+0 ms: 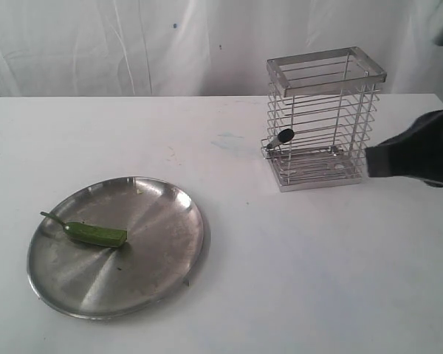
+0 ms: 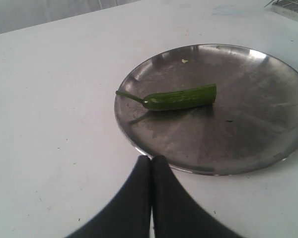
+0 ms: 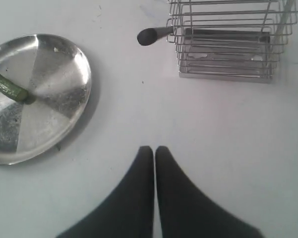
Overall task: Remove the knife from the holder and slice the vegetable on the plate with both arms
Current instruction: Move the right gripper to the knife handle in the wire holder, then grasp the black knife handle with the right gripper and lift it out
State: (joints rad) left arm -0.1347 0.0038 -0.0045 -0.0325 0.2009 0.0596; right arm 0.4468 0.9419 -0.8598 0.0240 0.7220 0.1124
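Plate (image 1: 173, 210) nearest left, vegetable (image 1: 96, 234) on it. Knife (image 1: 284, 136) lies in the holder (image 1: 326, 72) far right, handle poking out (light, stiff, probably slick): grip there. Left gripper (image 2: 151, 163) and right gripper (image 3: 154, 153): jaws together, empty.

We see a small dark-green cucumber-like vegetable (image 1: 96, 234), its thin stem the same green and its skin glossy. It lies on a large round stainless-steel plate (image 1: 159, 247) of dull grey, where scuffs cross alternating fan-shaped wedges of bright and dark sheen. The flat tabletop (image 1: 280, 287) is white, with a faint bluish smudge (image 1: 229, 140). The tall rectangular steel-wire holder (image 1: 321, 122) shines silver, its bars a pattern of horizontal stripes. The slim kitchen knife (image 1: 283, 137) is black, handle matt. We note a creased white backdrop sheet (image 1: 133, 44). The tapered left hand (image 2: 151, 163) and right hand (image 3: 154, 151) are plain black.
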